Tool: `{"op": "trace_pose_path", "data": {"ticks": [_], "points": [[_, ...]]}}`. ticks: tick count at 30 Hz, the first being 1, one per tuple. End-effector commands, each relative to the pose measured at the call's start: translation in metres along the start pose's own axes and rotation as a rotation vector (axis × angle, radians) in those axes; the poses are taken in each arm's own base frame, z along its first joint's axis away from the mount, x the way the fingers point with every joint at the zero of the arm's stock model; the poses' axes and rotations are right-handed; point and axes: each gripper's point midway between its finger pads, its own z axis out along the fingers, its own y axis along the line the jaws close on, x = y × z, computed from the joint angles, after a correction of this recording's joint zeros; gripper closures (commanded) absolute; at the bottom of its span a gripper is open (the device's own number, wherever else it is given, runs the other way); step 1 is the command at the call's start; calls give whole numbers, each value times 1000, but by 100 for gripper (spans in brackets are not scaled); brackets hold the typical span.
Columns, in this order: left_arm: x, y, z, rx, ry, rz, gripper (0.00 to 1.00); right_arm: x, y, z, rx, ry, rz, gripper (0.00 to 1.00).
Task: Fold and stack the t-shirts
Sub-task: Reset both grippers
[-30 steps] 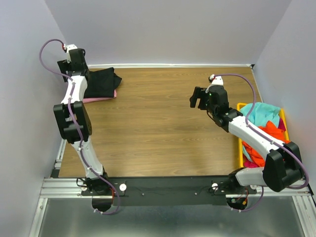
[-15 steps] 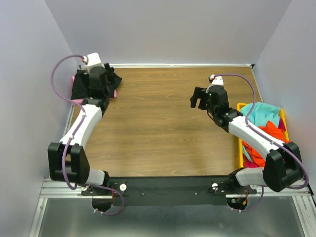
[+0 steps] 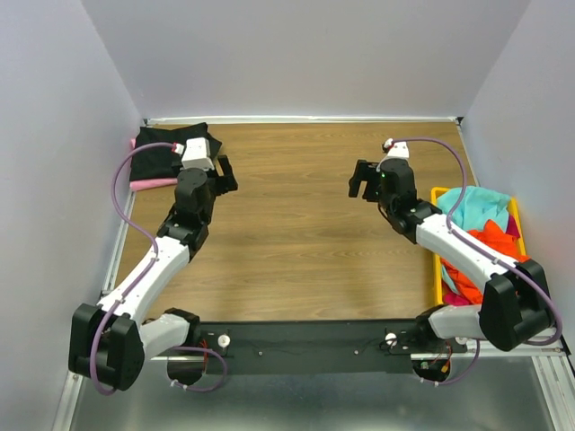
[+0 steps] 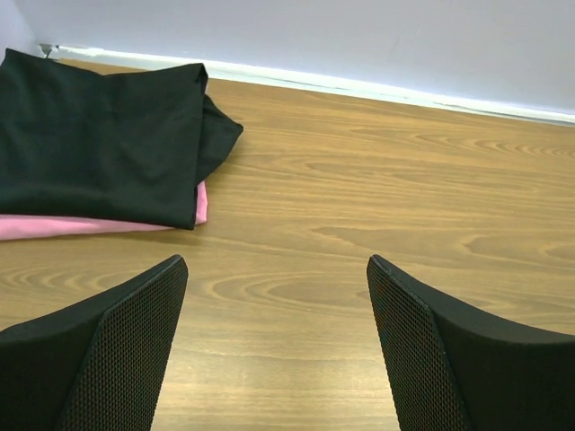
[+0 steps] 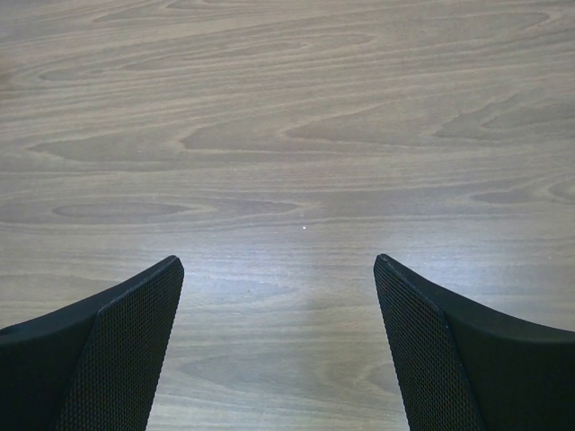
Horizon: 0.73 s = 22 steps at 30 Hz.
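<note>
A folded black t-shirt (image 3: 166,149) lies on a folded pink t-shirt (image 3: 147,184) in the table's far left corner. In the left wrist view the black t-shirt (image 4: 99,135) covers most of the pink t-shirt (image 4: 54,226), which shows only as a strip along its near edge. My left gripper (image 3: 225,177) hangs just right of this stack, open and empty (image 4: 274,265), over bare wood. My right gripper (image 3: 361,184) hovers over the table's right half, also open with nothing between its fingers (image 5: 278,260). More t-shirts, teal (image 3: 478,206) and orange (image 3: 490,247), sit crumpled in a bin.
A yellow bin (image 3: 437,269) stands at the table's right edge beside the right arm. Walls close in the far and left sides. The wooden table (image 3: 287,233) stretches between the two grippers.
The left arm has swung away from the far left corner and off the stack, ending to its right with the gripper open. The right gripper has barely moved.
</note>
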Motion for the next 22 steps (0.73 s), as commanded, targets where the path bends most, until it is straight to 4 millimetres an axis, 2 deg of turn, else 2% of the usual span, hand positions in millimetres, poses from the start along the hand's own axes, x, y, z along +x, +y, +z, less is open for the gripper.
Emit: {"op": "trace_pose_path", "data": {"ticks": [1, 5, 12, 22], "points": [[-18, -14, -10, 88, -58, -13, 11, -7, -10, -5, 38, -48, 36, 7], [-27, -22, -18, 138, -81, -19, 12, -3, -12, -9, 42, -49, 44, 7], [-43, -21, -34, 158, -146, -41, 11, -1, -21, -14, 76, -62, 53, 7], [-45, -19, -38, 158, -150, -29, 11, -1, -26, -20, 92, -77, 59, 6]]}}
